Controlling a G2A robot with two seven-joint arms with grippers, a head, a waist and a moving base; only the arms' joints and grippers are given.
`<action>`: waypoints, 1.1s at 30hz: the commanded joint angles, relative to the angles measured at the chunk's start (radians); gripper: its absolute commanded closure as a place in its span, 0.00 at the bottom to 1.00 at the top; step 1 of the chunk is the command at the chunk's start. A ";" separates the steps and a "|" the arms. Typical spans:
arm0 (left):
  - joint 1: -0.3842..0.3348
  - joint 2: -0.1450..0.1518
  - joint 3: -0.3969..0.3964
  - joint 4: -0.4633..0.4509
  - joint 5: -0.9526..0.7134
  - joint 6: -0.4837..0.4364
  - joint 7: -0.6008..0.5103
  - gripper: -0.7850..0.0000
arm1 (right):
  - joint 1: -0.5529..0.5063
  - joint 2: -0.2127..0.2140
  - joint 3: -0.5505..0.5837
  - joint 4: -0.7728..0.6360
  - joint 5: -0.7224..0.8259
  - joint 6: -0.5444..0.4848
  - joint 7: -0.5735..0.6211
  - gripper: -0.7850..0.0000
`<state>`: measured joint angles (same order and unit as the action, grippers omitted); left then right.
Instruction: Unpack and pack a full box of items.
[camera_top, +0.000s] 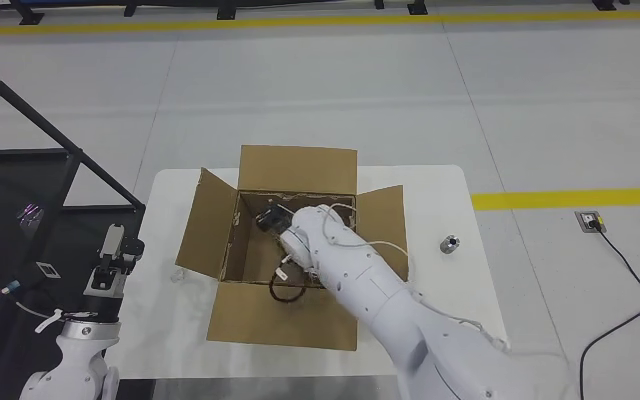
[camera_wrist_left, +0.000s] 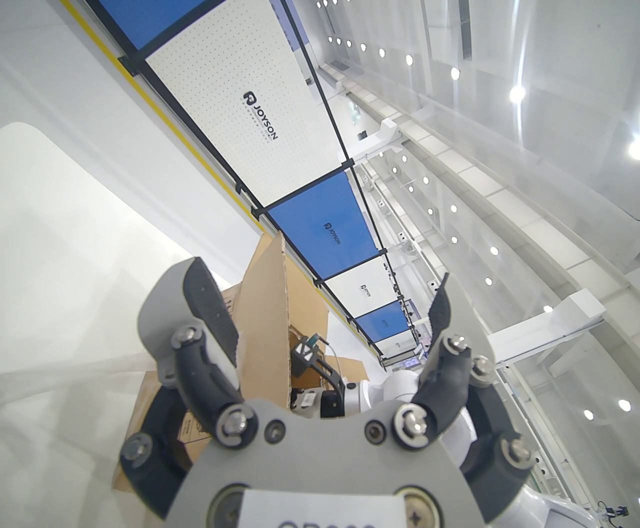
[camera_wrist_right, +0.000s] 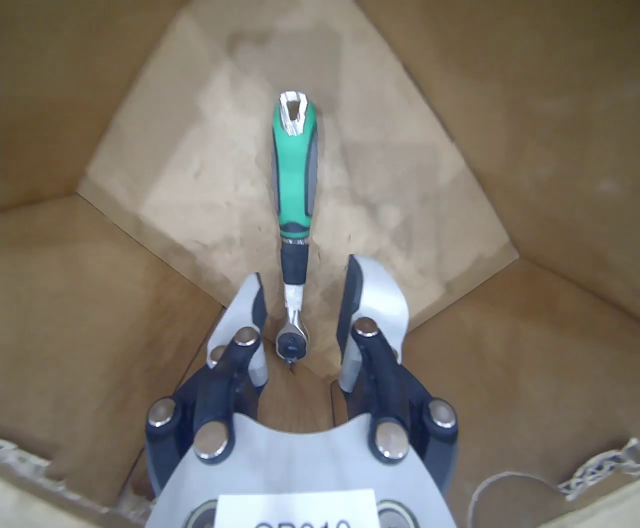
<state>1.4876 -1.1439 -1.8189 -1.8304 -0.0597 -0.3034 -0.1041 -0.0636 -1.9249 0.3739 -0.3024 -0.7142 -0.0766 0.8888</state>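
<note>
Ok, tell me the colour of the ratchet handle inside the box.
The ratchet handle is green with grey panels; right wrist view shows it best.

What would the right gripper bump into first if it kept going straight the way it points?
Probably the green-handled ratchet: its metal head sits between the open fingers of the right gripper. It lies on the floor of the cardboard box, which would come next. How close it is, I cannot tell.

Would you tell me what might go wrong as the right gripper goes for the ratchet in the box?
1. The open right gripper frames the thin metal neck of the ratchet, far from the green handle; lifted there, the long handle may droop or slip.
2. The walls of the box stand close around the gripper; a tilted ratchet might catch on them coming out.
</note>
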 joint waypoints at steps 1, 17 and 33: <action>0.000 0.000 0.000 0.000 0.000 0.000 0.000 0.00 | 0.007 0.012 0.016 -0.029 0.009 -0.023 -0.008 0.67; 0.000 0.000 0.000 0.000 0.000 0.000 0.000 0.00 | -0.280 0.341 0.377 -0.946 -0.250 -0.004 0.148 0.51; 0.000 0.000 0.000 0.000 0.000 0.000 0.000 0.00 | -0.820 0.504 1.035 -1.652 -0.987 0.349 0.614 0.18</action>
<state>1.4876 -1.1439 -1.8189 -1.8304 -0.0597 -0.3034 -0.1041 -0.9099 -1.4203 1.3959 -2.0233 -1.6610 0.2452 1.4615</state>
